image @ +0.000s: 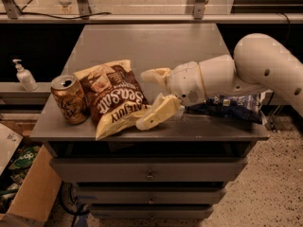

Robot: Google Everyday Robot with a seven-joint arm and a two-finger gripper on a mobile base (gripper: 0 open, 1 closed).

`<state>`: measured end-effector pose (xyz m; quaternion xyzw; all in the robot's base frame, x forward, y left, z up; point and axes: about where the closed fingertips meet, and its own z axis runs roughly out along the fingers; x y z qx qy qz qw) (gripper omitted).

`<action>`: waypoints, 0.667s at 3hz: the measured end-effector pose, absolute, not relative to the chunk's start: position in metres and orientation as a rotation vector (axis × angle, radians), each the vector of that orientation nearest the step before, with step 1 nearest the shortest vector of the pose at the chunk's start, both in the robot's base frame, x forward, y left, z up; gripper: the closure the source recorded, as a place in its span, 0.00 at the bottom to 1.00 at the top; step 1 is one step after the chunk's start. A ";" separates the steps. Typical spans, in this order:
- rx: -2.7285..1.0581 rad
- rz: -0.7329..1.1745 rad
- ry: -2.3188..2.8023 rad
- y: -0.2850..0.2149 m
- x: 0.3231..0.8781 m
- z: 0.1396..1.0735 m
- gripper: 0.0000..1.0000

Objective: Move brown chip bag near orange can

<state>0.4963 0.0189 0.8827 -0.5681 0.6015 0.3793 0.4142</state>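
Observation:
The brown chip bag point(112, 98) lies flat on the grey table point(142, 41) near its front left, cream-yellow end toward the front edge. The orange can point(70, 100) stands upright just left of it, almost touching. My gripper point(144, 98) is at the bag's right edge, low over the table. It is open: one finger point(154, 74) is behind and the other point(158, 113) is in front, near the bag's lower right corner. It holds nothing.
A dark blue chip bag point(232, 107) lies at the table's right front, partly under my arm point(265, 65). A soap bottle point(23, 75) stands on a ledge to the left. A cardboard box point(28, 193) sits on the floor at lower left. Drawers point(149, 169) are below the tabletop.

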 end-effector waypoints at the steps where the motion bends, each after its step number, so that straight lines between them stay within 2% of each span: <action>1: -1.412 0.872 1.558 0.005 0.505 0.885 0.00; 2: -1.366 0.684 1.648 -0.032 0.525 0.892 0.00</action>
